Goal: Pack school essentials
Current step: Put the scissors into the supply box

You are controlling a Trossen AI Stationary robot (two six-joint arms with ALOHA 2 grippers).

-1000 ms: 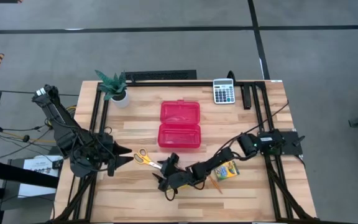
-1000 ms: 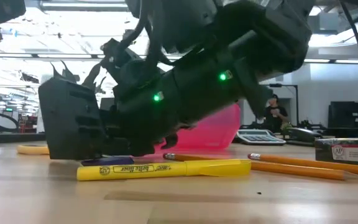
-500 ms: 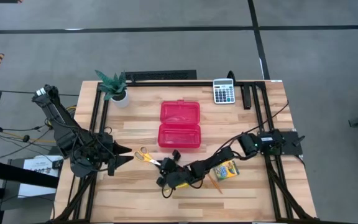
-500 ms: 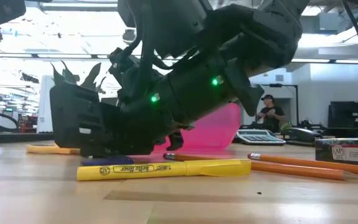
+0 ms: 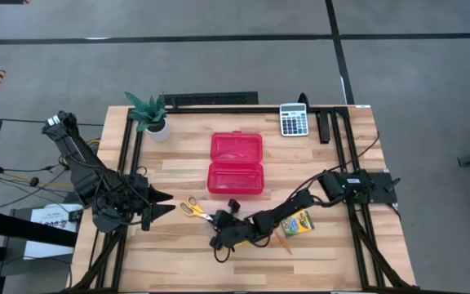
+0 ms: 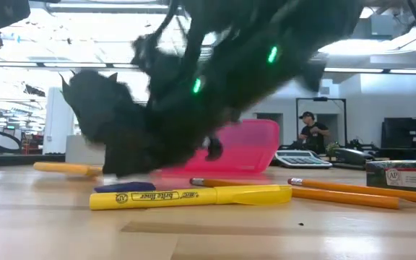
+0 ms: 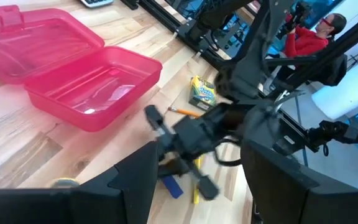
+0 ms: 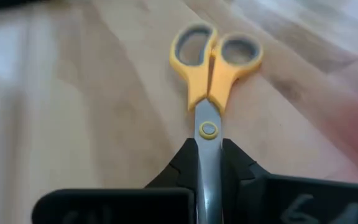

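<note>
The yellow-handled scissors (image 8: 213, 59) lie near the table's front, left of centre (image 5: 191, 209). My right gripper (image 8: 209, 163) is shut on their blades and reaches low across the table from the right (image 5: 217, 225). A yellow pen-like stick (image 6: 190, 196), a blue eraser (image 6: 125, 187) and two orange pencils (image 6: 338, 193) lie flat on the wood by that arm. The crayon box (image 5: 298, 223) lies farther right. The open red case (image 5: 236, 163) stands at the table's middle. My left gripper (image 5: 166, 205) waits open at the left, with nothing between its fingers. My right gripper pinches the scissors' closed blades (image 8: 209, 144) just behind the pivot screw, one finger (image 8: 185, 163) on each edge. The fingers come slanting down from the table's right and lie along the blades. The handles point away toward the left; whether they rest on the wood, I cannot tell.
A grey calculator (image 5: 294, 119) sits at the far right and a small potted plant (image 5: 150, 114) at the far left. Black rails run along both table sides. A person (image 6: 315, 130) stands in the room beyond the table.
My right gripper has shut on the scissors' blades. Its arm has since tipped upward and is blurred with motion in the low view.
</note>
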